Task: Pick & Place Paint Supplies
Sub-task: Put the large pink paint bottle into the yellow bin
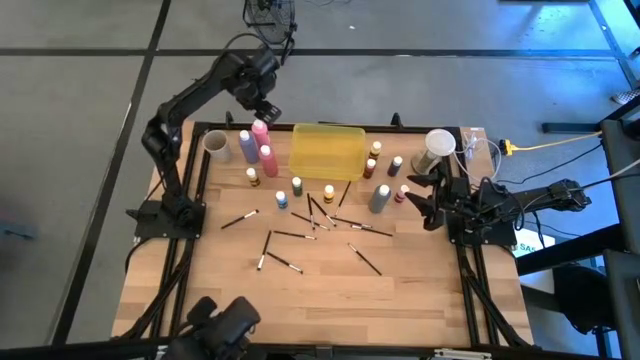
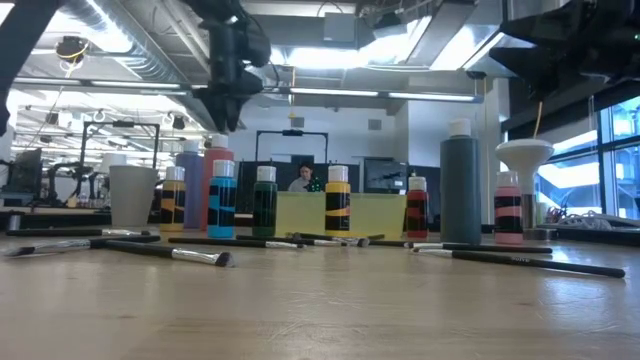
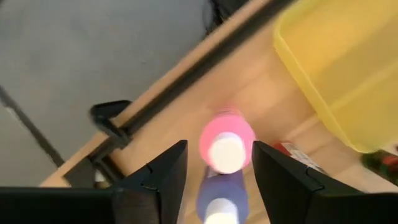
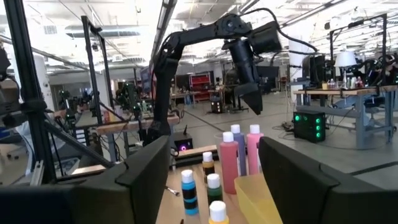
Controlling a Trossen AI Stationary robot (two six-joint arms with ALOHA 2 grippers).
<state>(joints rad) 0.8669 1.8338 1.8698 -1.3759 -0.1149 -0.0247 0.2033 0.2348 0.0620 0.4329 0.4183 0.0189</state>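
Two tall pink squeeze bottles (image 1: 260, 130) (image 1: 268, 158) and a purple one (image 1: 247, 146) stand upright at the far left, beside the yellow tray (image 1: 327, 150). My left gripper (image 1: 264, 106) hangs open above them, pointing steeply down. In the left wrist view the far pink bottle's white cap (image 3: 227, 152) shows below the gap between the fingers (image 3: 217, 180), untouched. The right wrist view also shows this gripper (image 4: 252, 99) clear above the bottles. A grey bottle (image 1: 379, 198) stands right of centre. My right gripper (image 1: 425, 200) waits open at the right edge.
Small white-capped paint bottles (image 1: 297, 186) (image 1: 376, 149) stand in front of and to the right of the tray. Thin brushes (image 1: 330, 220) lie scattered mid-table. A pale cup (image 1: 215, 143) stands left of the purple bottle, and another cup (image 1: 438, 147) at the far right.
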